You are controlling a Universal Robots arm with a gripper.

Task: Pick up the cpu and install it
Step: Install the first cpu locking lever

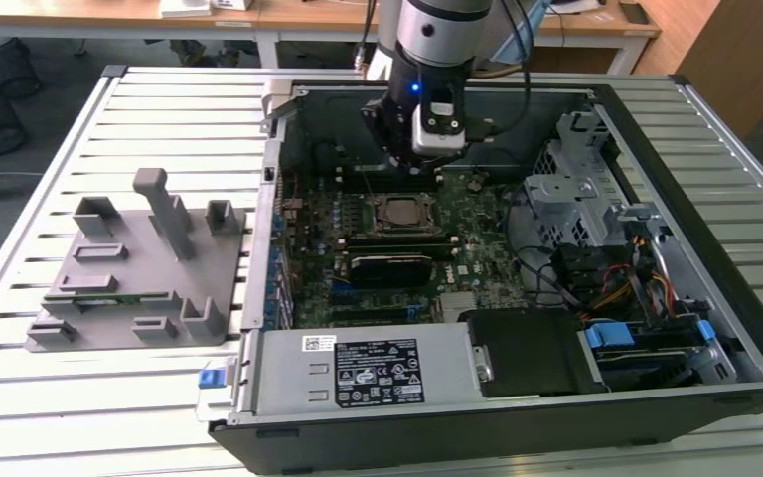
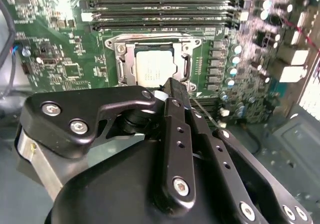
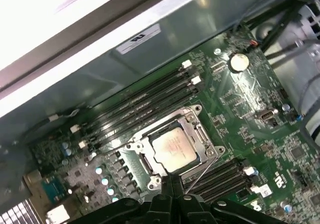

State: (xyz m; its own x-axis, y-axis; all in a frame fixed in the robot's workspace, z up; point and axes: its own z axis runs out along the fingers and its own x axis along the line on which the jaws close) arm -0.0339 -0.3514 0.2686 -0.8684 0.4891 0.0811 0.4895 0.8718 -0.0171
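Note:
The cpu [image 1: 397, 212] is a silvery square chip lying flat in the black socket frame [image 1: 370, 221] in the middle of the motherboard, inside the open computer case. Both wrist views show the cpu [image 2: 155, 67] [image 3: 175, 151] with the metal bracket around its edges. My gripper [image 1: 421, 164] hangs above the board just behind the socket in the exterior view. In both wrist views the black fingers [image 2: 171, 92] [image 3: 171, 184] are pressed together with nothing between them, a short way from the chip and not touching it.
Memory slots [image 2: 160, 7] run beside the socket. In the exterior view the case walls [image 1: 269, 199] surround the board, a silver-grey power supply [image 1: 362, 373] fills the near end, and a drive cage [image 1: 580, 189] and cables sit at the right. A grey fixture [image 1: 143, 268] stands on the slatted table at the left.

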